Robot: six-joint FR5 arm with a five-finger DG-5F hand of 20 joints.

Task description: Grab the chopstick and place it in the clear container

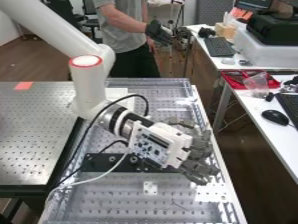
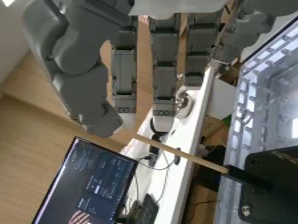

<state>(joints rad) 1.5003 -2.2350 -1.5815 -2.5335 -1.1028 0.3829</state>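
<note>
Wooden chopstick [image 2: 174, 152]: slants out from beside the black plate [image 2: 289, 200], its dark end nearest the plate and its pale end by the thumb tip.
Chopstick's handling: probably light, stiff and rather slippery, apt to roll or swing if pinched off-centre; it could snap under a hard squeeze. Its bare middle, out from the plate, looks the best place to take hold.
Hand [image 1: 197, 171]: just beside the plate, released, its fingers [image 2: 165, 75] straight and the thumb [image 2: 80, 85] held apart from them; nothing is grasped. Whether the thumb touches the chopstick, I cannot tell.
White arm [image 1: 88, 82]: comes down beyond the plate, then bends at the wrist so that the hand reaches outward and low past the plate's end.
Clear container: seems to be the see-through plastic with the ridged rim [image 2: 241, 107] alongside the plate.
Monitor [image 2: 86, 182]: well apart from the plate, past the chopstick's pale end.
</note>
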